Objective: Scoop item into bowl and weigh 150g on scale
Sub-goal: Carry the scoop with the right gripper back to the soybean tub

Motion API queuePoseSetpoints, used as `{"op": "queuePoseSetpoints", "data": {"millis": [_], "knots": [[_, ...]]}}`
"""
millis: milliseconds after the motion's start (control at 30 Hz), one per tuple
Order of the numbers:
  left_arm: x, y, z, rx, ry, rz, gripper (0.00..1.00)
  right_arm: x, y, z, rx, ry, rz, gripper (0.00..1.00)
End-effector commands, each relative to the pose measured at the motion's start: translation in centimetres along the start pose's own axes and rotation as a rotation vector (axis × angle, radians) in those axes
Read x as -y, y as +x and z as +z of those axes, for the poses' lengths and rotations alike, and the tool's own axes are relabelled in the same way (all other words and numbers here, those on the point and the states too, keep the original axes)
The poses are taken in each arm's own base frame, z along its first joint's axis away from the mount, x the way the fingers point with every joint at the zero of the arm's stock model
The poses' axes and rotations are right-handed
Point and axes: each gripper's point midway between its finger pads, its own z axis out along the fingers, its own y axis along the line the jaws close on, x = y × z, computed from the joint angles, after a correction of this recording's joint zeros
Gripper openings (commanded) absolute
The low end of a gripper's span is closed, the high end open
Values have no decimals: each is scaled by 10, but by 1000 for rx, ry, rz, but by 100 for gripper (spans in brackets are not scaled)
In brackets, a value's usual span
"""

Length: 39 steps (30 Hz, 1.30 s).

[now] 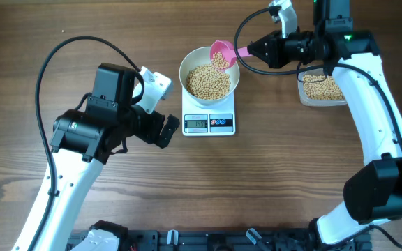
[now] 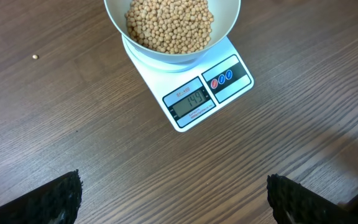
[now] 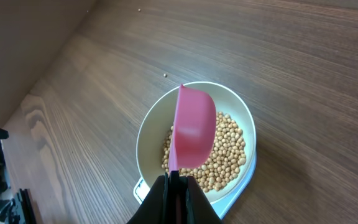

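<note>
A white bowl [image 1: 187, 68] [image 2: 229, 25] [image 3: 148, 134] holding a heap of tan beans [image 1: 208, 82] [image 2: 169, 25] [image 3: 225, 155] stands on the white scale [image 1: 209, 123] [image 2: 197, 99], whose display is lit. My right gripper [image 1: 253, 50] [image 3: 174, 186] is shut on the handle of a pink scoop [image 1: 223, 54] [image 3: 194, 130], which is tipped over the bowl's right rim with a few beans in it. My left gripper [image 1: 165, 130] [image 2: 174, 202] stands open over bare table to the left of the scale, nothing between its fingers [image 2: 48, 199].
A clear plastic tub [image 1: 322, 90] with more beans sits at the right, under the right arm. Stray single beans [image 2: 35, 56] [image 3: 165, 75] lie on the wood table left of the bowl. Black cables loop above both arms.
</note>
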Motion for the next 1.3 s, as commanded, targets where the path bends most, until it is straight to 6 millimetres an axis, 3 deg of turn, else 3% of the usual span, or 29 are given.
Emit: {"op": "queuePoseSetpoints", "data": {"millis": [0, 900, 1033, 1100, 1200, 1267], "knots": [[-1, -4, -3, 16, -1, 12, 100, -10, -11, -7, 31, -18, -23, 4], [-1, -4, -3, 16, -1, 12, 100, -2, -13, -9, 42, 19, 22, 4], [-1, -4, -3, 16, -1, 12, 100, 19, -25, -42, 120, 68, 112, 4], [-1, -4, -3, 16, -1, 12, 100, 36, -25, -76, 162, 125, 151, 4], [-1, -4, -3, 16, -1, 12, 100, 75, 0, -123, 161, 269, 278, 4], [-1, -4, -3, 16, -1, 12, 100, 93, 21, -142, 131, 328, 343, 4]]}}
